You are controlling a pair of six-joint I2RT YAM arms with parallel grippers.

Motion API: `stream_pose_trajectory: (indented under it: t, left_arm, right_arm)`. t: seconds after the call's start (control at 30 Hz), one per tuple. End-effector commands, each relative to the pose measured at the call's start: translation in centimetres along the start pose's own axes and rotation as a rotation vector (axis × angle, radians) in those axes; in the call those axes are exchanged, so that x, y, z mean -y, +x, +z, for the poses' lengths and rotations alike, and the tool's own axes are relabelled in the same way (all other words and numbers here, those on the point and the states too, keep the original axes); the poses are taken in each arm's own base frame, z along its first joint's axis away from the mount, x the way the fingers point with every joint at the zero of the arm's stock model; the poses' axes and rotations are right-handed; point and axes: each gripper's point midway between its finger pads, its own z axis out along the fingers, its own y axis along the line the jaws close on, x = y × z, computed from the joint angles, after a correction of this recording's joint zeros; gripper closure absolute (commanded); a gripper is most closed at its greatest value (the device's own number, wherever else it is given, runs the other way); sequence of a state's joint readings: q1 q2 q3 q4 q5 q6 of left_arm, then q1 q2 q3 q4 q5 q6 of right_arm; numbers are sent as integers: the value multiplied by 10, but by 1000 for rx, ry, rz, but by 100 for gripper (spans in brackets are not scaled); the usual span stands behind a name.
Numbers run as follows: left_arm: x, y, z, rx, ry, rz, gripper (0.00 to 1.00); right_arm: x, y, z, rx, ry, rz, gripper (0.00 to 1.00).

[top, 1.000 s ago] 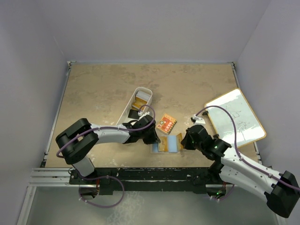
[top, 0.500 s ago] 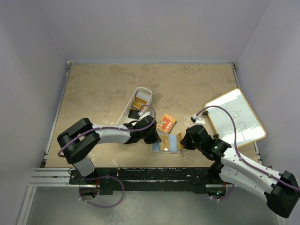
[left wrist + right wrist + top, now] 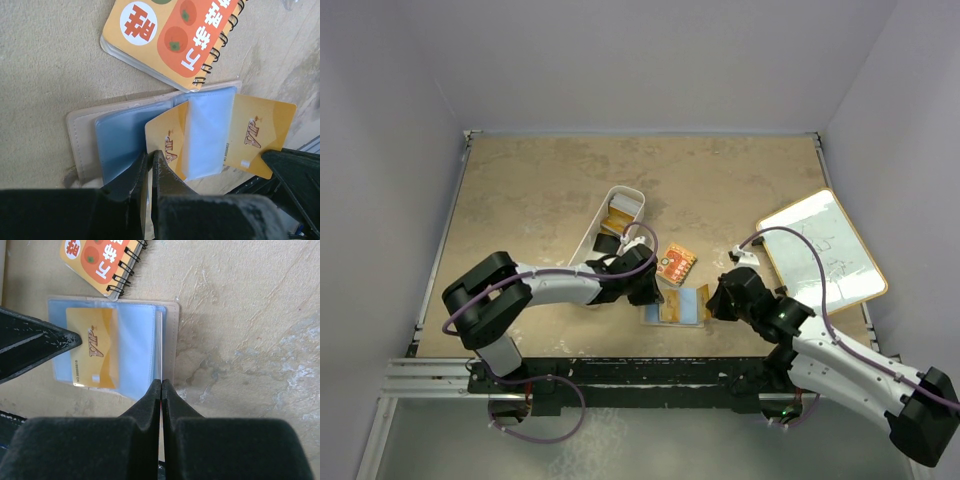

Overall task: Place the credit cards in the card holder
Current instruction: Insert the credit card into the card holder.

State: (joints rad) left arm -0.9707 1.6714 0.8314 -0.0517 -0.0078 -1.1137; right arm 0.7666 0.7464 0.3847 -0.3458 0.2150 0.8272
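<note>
The beige card holder [image 3: 697,304] lies open near the table's front, its clear blue sleeves spread; it also shows in the left wrist view [image 3: 80,145] and the right wrist view [image 3: 172,335]. My left gripper [image 3: 150,156] is shut on the corner of an orange-gold VIP card [image 3: 167,142] that sits partly under a sleeve. A second orange-gold card [image 3: 257,132] lies at the holder's other side. My right gripper [image 3: 161,384] is shut on the edge of a raised sleeve. An orange-gold card [image 3: 95,352] shows there inside the sleeves. In the top view the left gripper [image 3: 650,291] and right gripper [image 3: 713,301] flank the holder.
An orange spiral-bound patterned packet [image 3: 675,264] lies just behind the holder, touching it in the left wrist view [image 3: 175,35]. A long white bin [image 3: 596,228] with more cards stands behind the left gripper. A whiteboard [image 3: 823,250] lies at the right.
The left gripper has edged slightly toward the holder with the card. The right gripper and the holder stay about where they were.
</note>
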Motion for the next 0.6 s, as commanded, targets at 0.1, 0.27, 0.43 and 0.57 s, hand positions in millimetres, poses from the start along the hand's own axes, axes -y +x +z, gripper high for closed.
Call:
stream_pose_trajectory:
  t: [0.1,0.27,0.43,0.57]
  left_arm:
    - [4,2,2,-24,-16,65,100]
    - [12,1,6,-28,6,58,100]
    - [10,1,7,-25,-4,55,100]
    - [6,2,5,-34,-22,73,100]
  right_arm:
    - [2,4,2,-10,-1,-7,100]
    - [1,4,3,-14,1,-8,100]
    - [1,3,4,-13,1,-8,100]
    - [1,4,4,-15,5,-12,100]
